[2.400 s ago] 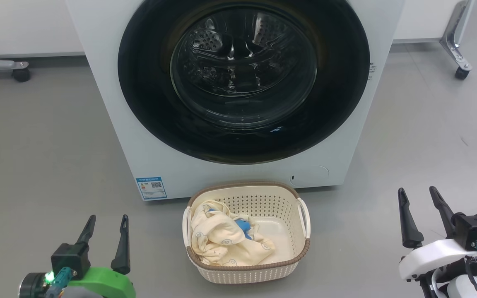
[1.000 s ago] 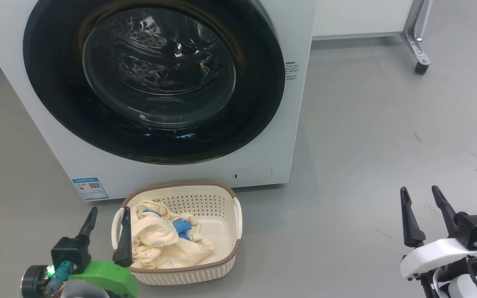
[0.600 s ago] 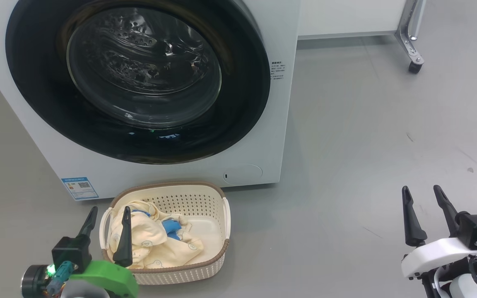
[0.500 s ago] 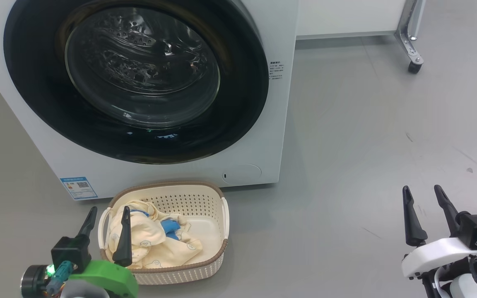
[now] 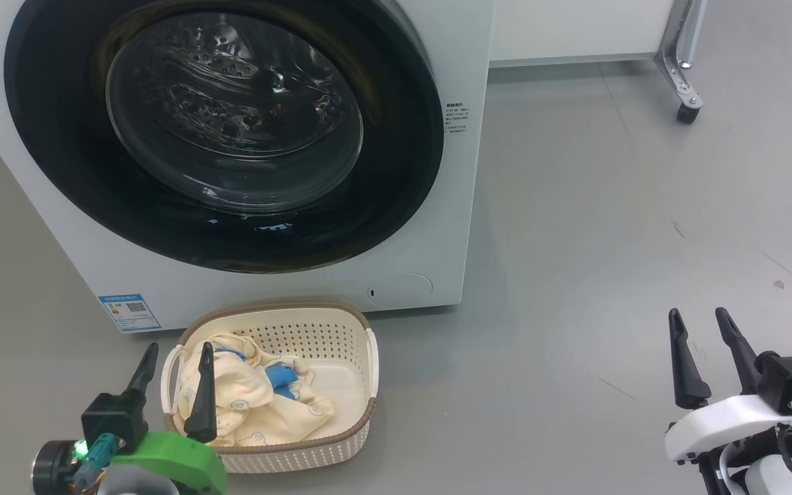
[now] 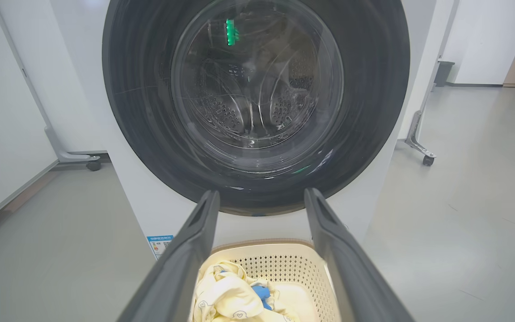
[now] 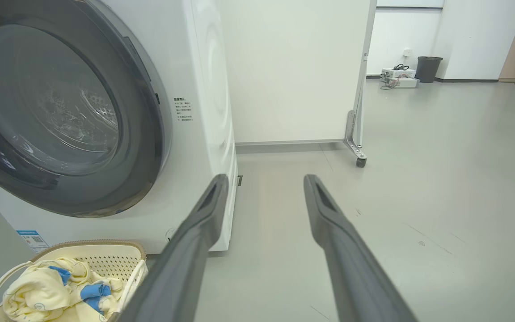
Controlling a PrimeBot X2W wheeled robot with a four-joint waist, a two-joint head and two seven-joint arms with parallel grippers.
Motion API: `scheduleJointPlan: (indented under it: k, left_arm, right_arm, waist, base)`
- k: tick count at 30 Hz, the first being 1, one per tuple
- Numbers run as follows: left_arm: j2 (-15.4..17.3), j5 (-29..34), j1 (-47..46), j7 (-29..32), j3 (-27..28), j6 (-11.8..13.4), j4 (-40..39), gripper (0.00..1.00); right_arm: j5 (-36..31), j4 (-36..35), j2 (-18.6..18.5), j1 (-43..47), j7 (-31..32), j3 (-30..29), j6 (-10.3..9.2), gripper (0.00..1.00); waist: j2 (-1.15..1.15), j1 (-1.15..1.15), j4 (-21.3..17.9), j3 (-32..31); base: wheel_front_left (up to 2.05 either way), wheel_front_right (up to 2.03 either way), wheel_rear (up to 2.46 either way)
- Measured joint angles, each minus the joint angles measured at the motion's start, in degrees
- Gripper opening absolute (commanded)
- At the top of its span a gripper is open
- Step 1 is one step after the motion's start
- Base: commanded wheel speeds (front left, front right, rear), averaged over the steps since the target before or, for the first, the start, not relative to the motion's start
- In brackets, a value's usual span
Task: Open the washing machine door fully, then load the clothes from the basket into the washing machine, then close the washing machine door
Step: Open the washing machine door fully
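1. Washing machine (image 5: 445, 227): white front-loader standing on the grey floor (image 5: 575, 240), its front facing the robot.
2. Washing machine door (image 5: 231, 130): shut flat against the front. It is round, so it has no long axis, with a black rim around clear glass. In the right wrist view a small dark notch (image 7: 156, 96) sits at the rim's right edge, perhaps the catch.
3. Right gripper (image 5: 698, 316): fingers parted and nothing held. It hovers over bare floor, well apart from the machine and pointing past its right front corner.
4. Left gripper (image 5: 179, 346): fingers spread wide and nothing held. It is high up, and in the head view appears by the left end of the basket (image 5: 306, 331).
5. Governing relation: the door lies ahead of both grippers. From the right gripper it is off to the left. The left wrist view frames it squarely between that gripper's fingers, so the left arm looks nearer the door's centre. The right arm is on the side of the rim's right edge.
6. Basket: on the floor, just before the machine's front lower edge, with its long axis parallel to that front. The clothes (image 5: 245, 399) are heaped in its left half, and none are loaded yet.
7. Writing:
   - The blue label (image 5: 120, 312) at the front's lower left corner carries a square code, but its print is too small to read.
   - The block of dark text (image 5: 454, 118) right of the door is illegible.
   - No brand name can be made out.
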Motion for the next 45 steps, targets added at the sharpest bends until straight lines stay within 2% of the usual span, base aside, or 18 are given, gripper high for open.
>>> scheduleJointPlan:
  k: [1,17,25,27,28,29,30,34,39,45]
  left_arm:
    - [0.0,0.07,0.0,0.0,0.02,-0.01,0.01,1.0]
    - [-0.13,1.36,0.0,0.0,0.41,-0.08,0.08,1.0]
    - [-0.26,1.44,-0.01,0.0,0.62,-0.33,0.0,1.0]
    - [-0.36,1.56,-0.04,0.01,0.52,-0.47,-0.09,1.0]
    - [-0.66,1.78,-0.11,0.01,0.49,-0.49,-0.24,1.0]
    - [-0.66,1.78,-0.11,0.01,0.49,-0.49,-0.24,1.0]
    - [-0.99,1.87,-0.14,0.0,0.48,-0.49,-0.65,1.0]
    - [-1.16,2.46,-0.69,0.0,0.37,-0.49,-1.66,1.0]
    - [-1.34,2.92,-2.18,0.0,0.04,-0.49,-2.68,1.0]
    - [-1.88,3.36,-4.69,-0.05,-1.12,-0.49,-4.44,1.0]
  right_arm:
    - [0.0,0.01,0.0,0.0,0.0,0.0,0.01,0.0]
    - [0.1,0.42,0.21,0.0,-0.01,-0.09,0.6,0.0]
    - [4.66,0.74,1.83,0.0,0.08,-1.09,2.61,0.0]
    - [8.05,0.74,3.31,0.0,0.16,-2.63,3.38,0.0]
    - [11.77,0.82,4.89,0.0,0.75,-3.98,4.34,0.0]
    - [11.77,0.82,4.89,0.0,0.75,-3.98,4.34,0.0]
    - [17.18,0.8,6.91,-0.04,1.69,-5.78,5.7,0.0]
    - [25.55,0.73,9.88,-0.69,3.04,-9.02,7.99,0.0]
    - [36.59,0.59,10.85,-4.1,6.59,-12.78,9.09,0.0]
    - [49.3,0.69,10.84,-10.1,12.82,-16.04,9.13,0.0]
  waist:
    - [0.0,0.0,0.0,0.01]
    - [0.0,0.0,0.18,0.05]
    - [0.0,0.0,0.31,0.29]
    - [0.0,0.0,0.45,0.48]
    - [0.0,0.0,0.67,0.83]
    - [0.0,0.0,0.67,0.83]
    - [0.0,0.0,0.87,1.33]
    - [0.0,0.0,1.28,2.66]
    - [0.0,0.0,1.75,4.82]
    - [0.0,0.0,2.49,8.02]
  base:
    - [0.0,0.0,0.0]
    - [0.0,0.0,0.0]
    - [0.0,0.0,0.0]
    - [0.0,0.0,0.0]
    - [0.0,0.0,0.0]
    - [0.0,0.0,0.0]
    - [0.0,0.0,0.0]
    - [0.0,0.0,0.0]
    - [0.0,0.0,0.0]
    - [0.0,0.0,0.0]
